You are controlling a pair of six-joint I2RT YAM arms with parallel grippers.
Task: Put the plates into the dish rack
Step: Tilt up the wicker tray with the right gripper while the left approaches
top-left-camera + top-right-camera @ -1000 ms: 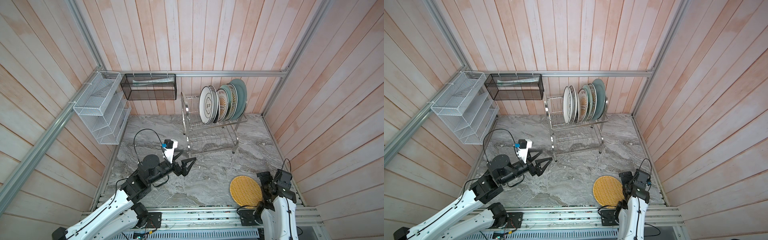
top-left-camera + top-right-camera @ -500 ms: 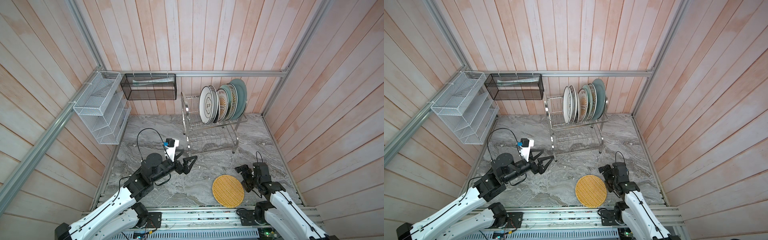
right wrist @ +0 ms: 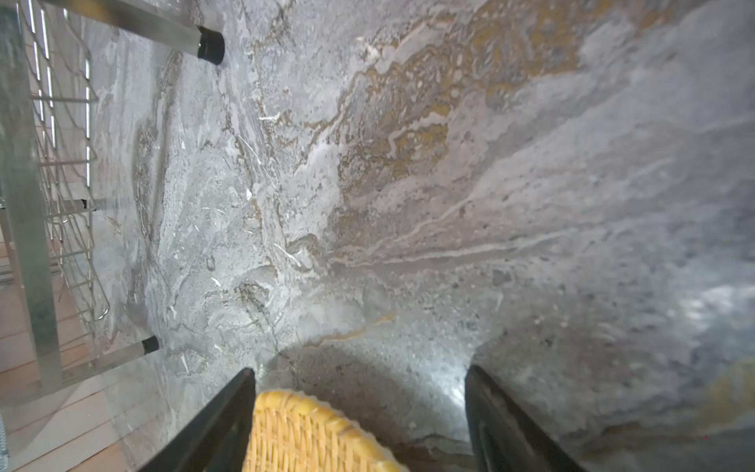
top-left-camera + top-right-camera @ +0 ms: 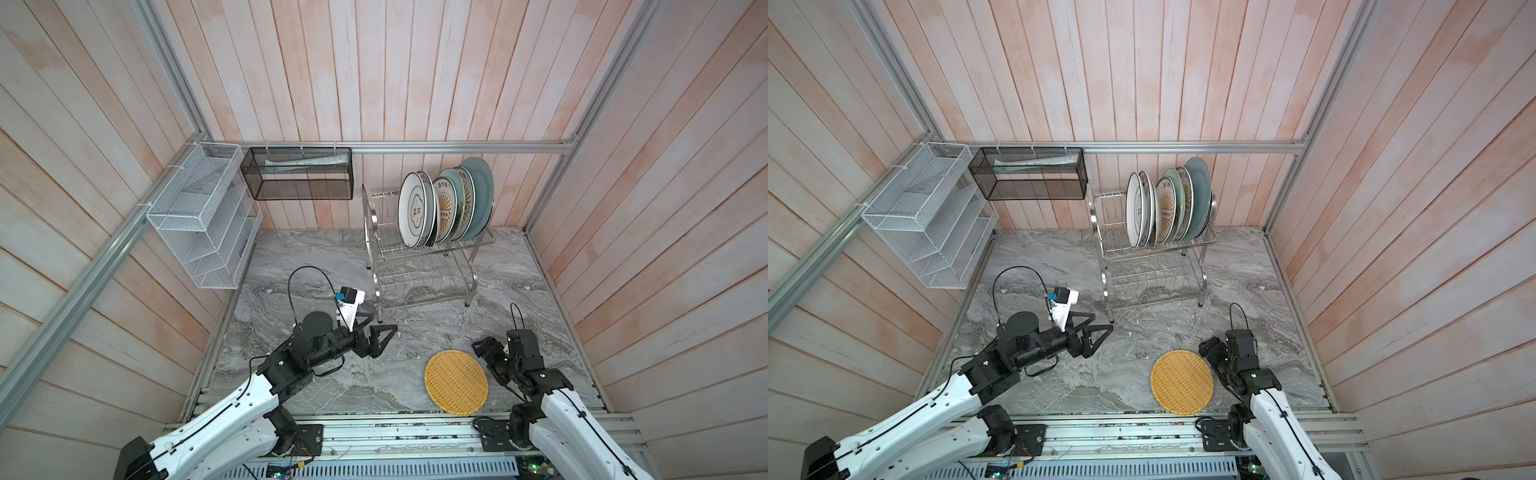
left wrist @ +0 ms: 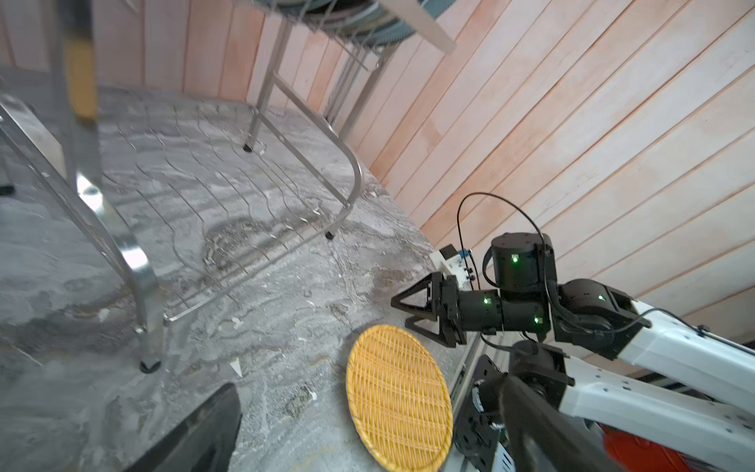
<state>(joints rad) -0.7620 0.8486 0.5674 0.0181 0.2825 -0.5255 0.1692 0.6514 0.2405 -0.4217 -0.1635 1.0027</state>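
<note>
The yellow woven plate is being shown lying flat on the grey marble table, lower right of centre in both top views and near the table's front edge. Its far-right rim is being straddled by the right gripper. In the right wrist view the woven edge is lying between the two dark jaws, close beside one and well clear of the other, so the jaws are being held apart and nothing is being clamped. The other plates are being kept on edge in a row in the upper tier of the dish rack, which is standing at the back of the table, right of centre in the frame. The left gripper is being held over the table left of centre, just in front of the rack's left leg, with its jaws spread wide and nothing between them. On the wall at the upper left, a white mesh organiser and a black mesh basket are hanging side by side.
</note>
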